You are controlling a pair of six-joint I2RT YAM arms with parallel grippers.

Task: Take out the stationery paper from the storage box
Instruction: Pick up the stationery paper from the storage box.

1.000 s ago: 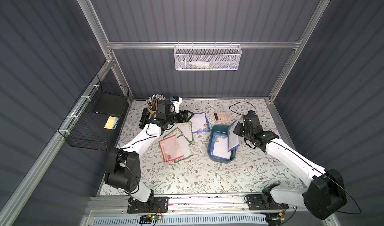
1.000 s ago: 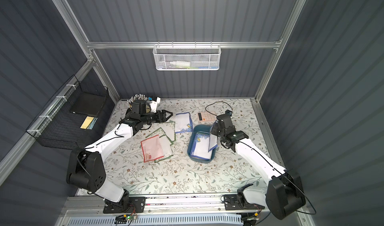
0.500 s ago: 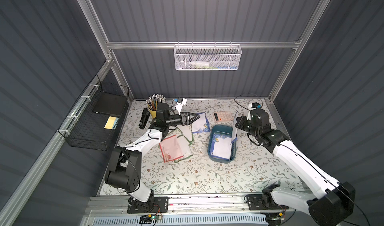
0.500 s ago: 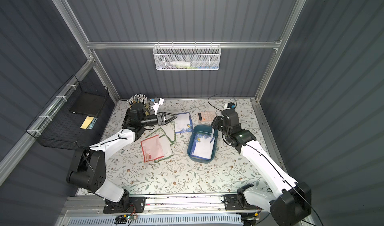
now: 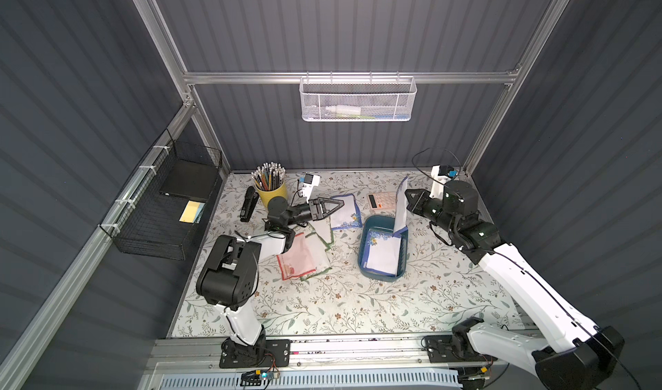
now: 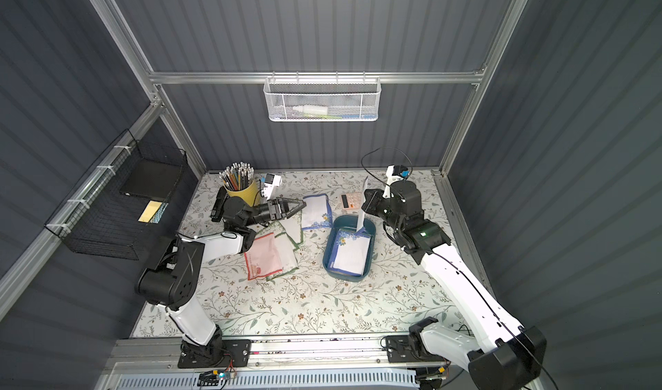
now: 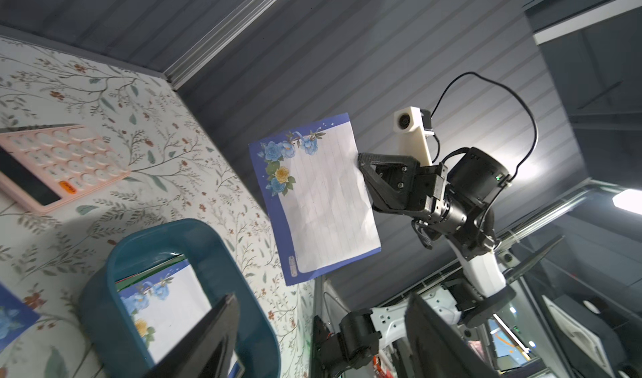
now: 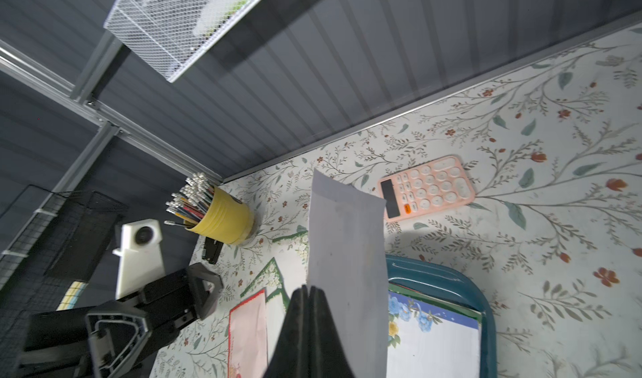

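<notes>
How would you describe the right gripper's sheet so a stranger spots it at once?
Find the teal storage box mid-table; above its far end the right gripper pinches a blue-floral sheet. Unlike the flat sheets in the box and on the table, it alone hangs upright.

Storage box (image 5: pixel 380 278): shallow teal tray with rounded corners, sitting flat. Inside is a flat stack; the top sheet (image 5: pixel 381 257) is white with a blue-floral border, and green and red edges show under it. Lifted sheet (image 7: pixel 323 199), also blue-floral, hangs upright above the box's 1 o'clock corner, pinched at one edge by the right gripper (image 8: pixel 307 291). Loose outside the box at 9–11 o'clock: blue-floral sheet (image 5: pixel 344 212), green-bordered sheets (image 5: pixel 322 232) and red-bordered sheet (image 5: pixel 297 259), overlapping.
</notes>
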